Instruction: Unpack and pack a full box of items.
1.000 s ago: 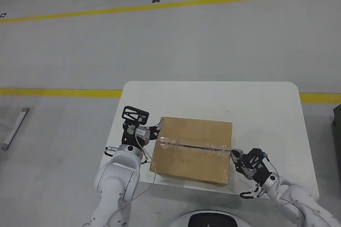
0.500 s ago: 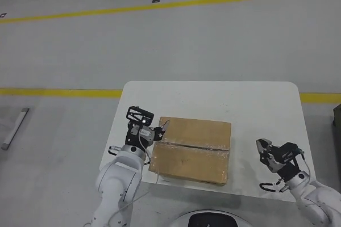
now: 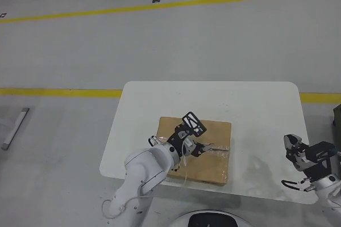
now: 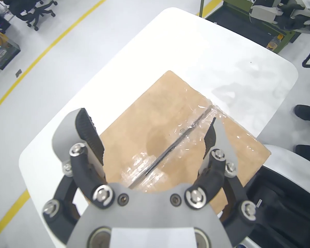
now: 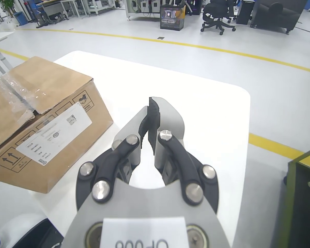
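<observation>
Although the left tool (image 4: 148,116) hangs above the box (image 3: 213,131), the unpacking looks barely begun. The cardboard flaps lie closed, and crinkled clear tape (image 4: 155,156) covers the dark seam along the middle of the lid. No contents are out on the white tabletop (image 3: 261,108). In the right wrist view the flap edge at the box's near end seems a little raised. Whether the tape is cut through there cannot be told. By my reading, nearly everything is left: freeing the seam, folding the flaps back, lifting the items out, then putting them in again and closing up. The box sits toward the robot's side of the tabletop, a little left of its middle, with a white label (image 5: 54,135) on the end wall that faces the right arm. The left tool is spread wide, with one ribbed pad on each side of the taped seam. It holds nothing, and it appears to be over the lid rather than pressed on it, though contact is hard to judge. Further right, well apart from the box and near the tabletop's right edge, the right tool (image 5: 150,109) has its pads brought together, or nearly so, and grips nothing.
</observation>
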